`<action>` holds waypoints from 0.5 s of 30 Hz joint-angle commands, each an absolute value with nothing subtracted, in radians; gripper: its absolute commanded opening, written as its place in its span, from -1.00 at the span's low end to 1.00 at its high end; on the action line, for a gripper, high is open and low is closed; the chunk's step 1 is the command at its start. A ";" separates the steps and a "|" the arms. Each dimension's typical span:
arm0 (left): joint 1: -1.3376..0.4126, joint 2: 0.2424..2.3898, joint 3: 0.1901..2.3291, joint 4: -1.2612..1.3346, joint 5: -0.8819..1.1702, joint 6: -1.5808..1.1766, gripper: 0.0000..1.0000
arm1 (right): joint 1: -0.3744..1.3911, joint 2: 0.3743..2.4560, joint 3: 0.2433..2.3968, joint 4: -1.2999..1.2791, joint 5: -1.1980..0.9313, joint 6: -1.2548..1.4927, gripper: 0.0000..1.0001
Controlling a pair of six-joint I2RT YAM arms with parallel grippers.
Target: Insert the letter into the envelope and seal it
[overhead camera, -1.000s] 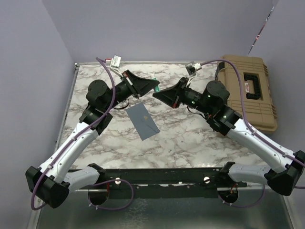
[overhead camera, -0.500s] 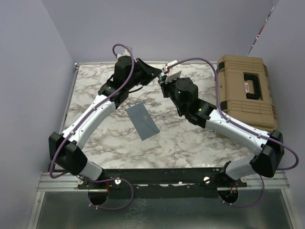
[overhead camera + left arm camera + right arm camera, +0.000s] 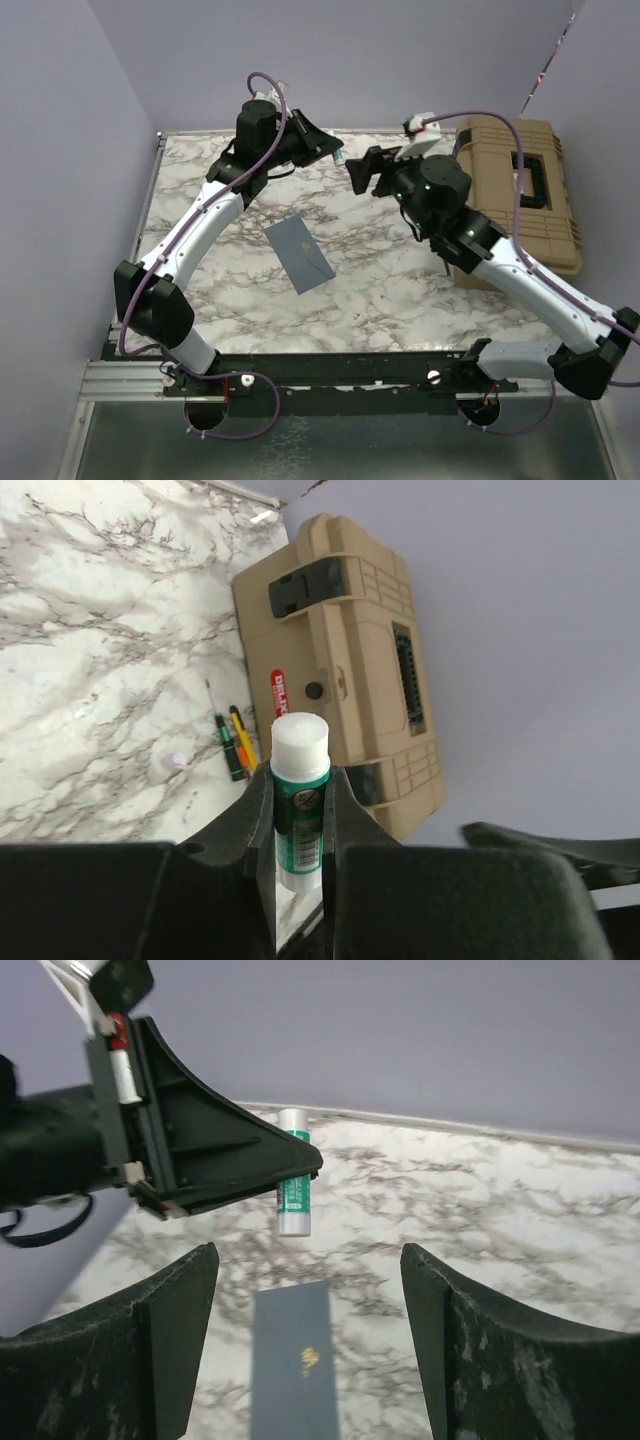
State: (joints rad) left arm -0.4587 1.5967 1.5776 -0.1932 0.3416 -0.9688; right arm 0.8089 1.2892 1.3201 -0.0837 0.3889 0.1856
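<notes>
The slate-blue envelope [image 3: 298, 254] lies flat on the marble table [image 3: 400, 290], its flap down, with a small gold mark on it [image 3: 306, 1361]. The letter is out of view. My left gripper [image 3: 328, 152] is raised over the table's far side and shut on a green glue stick [image 3: 299, 790] with a white end. The stick's tip pokes out past the fingers [image 3: 293, 1185]. My right gripper [image 3: 362, 172] stands open just right of it, facing the stick. Its fingers [image 3: 170, 1330] are spread wide with nothing between them, high above the envelope [image 3: 292, 1360].
A tan hard case [image 3: 520, 190] with a black handle sits at the right back of the table [image 3: 340, 680]. Beside it lie a few pens or small screwdrivers [image 3: 232, 745]. Purple walls close in the back and both sides.
My right gripper has opened wide and drawn back to the right, away from the glue stick. The left gripper still holds the stick but has moved sideways and lower. The envelope has not moved.
</notes>
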 commanded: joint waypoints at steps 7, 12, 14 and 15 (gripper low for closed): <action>-0.370 1.460 1.441 0.017 0.804 -0.678 -1.00 | 0.664 1.064 1.058 -0.013 -0.072 0.810 0.55; -0.370 1.435 1.362 0.263 0.975 -0.796 -1.00 | 0.651 1.074 0.973 0.191 -0.237 0.885 0.56; -0.370 1.433 1.341 0.347 1.003 -0.863 -1.00 | 0.650 1.093 0.967 0.254 -0.299 0.894 0.48; -0.370 1.434 1.336 0.367 1.005 -0.880 -1.00 | 0.650 1.103 0.968 0.277 -0.324 0.897 0.45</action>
State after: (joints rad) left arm -0.3687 1.4548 1.3754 0.1375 0.8509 -0.7830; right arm 0.6567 1.0813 0.9710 0.0914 -0.1246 0.8066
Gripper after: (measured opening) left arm 0.136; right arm 0.752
